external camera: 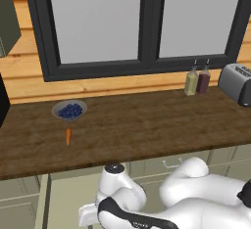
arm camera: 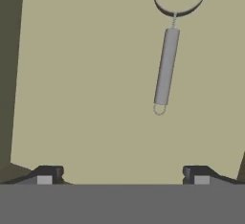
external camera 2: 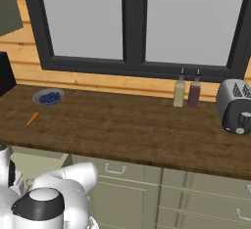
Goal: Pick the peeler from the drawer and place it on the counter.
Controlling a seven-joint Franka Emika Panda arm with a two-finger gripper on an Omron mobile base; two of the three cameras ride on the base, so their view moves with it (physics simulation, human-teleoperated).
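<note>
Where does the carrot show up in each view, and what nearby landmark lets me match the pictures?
Left base view: carrot lies left of centre on the counter.
Right base view: carrot lies at the far left of the counter.
Hand view: no carrot; it looks at the peeler in the drawer.
Landmark: the blueberry bowl just behind it.

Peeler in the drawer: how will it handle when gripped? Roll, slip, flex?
The peeler looks like rigid metal, so it probably won't flex. Its round slim handle may slip or roll between the fingertips, though the wide ring head should stop it rolling far on the flat drawer floor. Likely light.
</note>
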